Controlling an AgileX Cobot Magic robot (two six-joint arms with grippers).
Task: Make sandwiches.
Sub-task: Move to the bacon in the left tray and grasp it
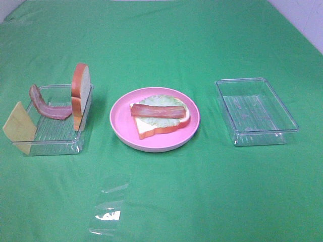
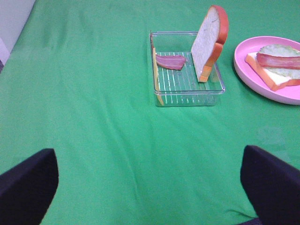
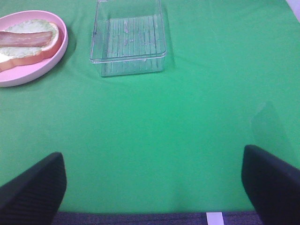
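L gripper (image 2: pixel 150 187): fingers spread wide, nothing between them, over green cloth (image 1: pixel 166 45), well apart from left tray (image 1: pixel 50 147). In that tray: cheese (image 1: pixel 20 127) leaning at the left end, poking above the rim; loose bacon (image 1: pixel 50 110) curled in the middle; upright bread (image 1: pixel 81 98) on edge against the right wall. Crumpled clear film (image 1: pixel 107 216) on cloth, near side, between tray and plate. Plate (image 1: pixel 121 118) mid-table: bottom bread (image 1: pixel 149 128) flat, lettuce (image 1: pixel 161 101) on it, top bacon (image 1: pixel 157 111) across the lettuce. Right tray (image 1: pixel 260 137) sits apart, right of plate. R gripper (image 3: pixel 152 187): fingers wide too, holding nothing, well apart from right tray.
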